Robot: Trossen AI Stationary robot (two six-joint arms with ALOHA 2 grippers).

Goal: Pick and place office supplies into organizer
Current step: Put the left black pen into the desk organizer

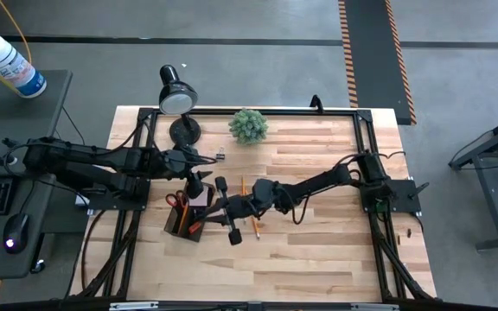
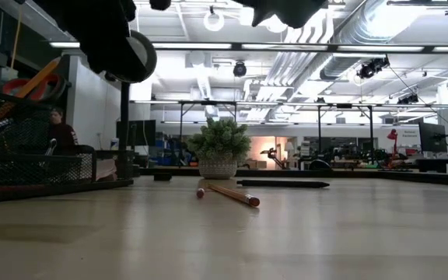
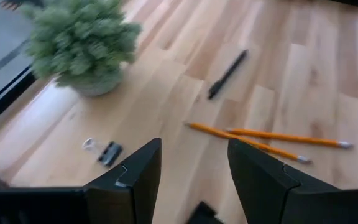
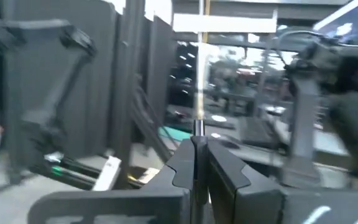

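The black mesh organizer (image 1: 187,221) stands at the table's left, holding red-handled scissors (image 1: 176,200) and a pink sticky-note pad (image 1: 200,197). My right gripper (image 1: 216,210) hovers at the organizer's right side, tipped upward and shut on a thin dark pen. My left gripper (image 3: 194,168) is open and hangs above the table just beyond the organizer's far side. Two yellow pencils (image 3: 272,140), a dark pen (image 3: 227,73) and a small black binder clip (image 3: 109,152) lie flat on the wood. My right gripper pinches the thin pen between its two fingers. The pen's silver tip sticks out a little past the fingertips, roughly in line with the fingers, against the room behind. It is lifted clear of the table.
A green spiky plant (image 1: 248,125) and a black desk lamp (image 1: 176,97) stand along the far edge. Bare wood lies toward the table's near and right sides. A black frame rail (image 1: 366,164) runs around the tabletop.
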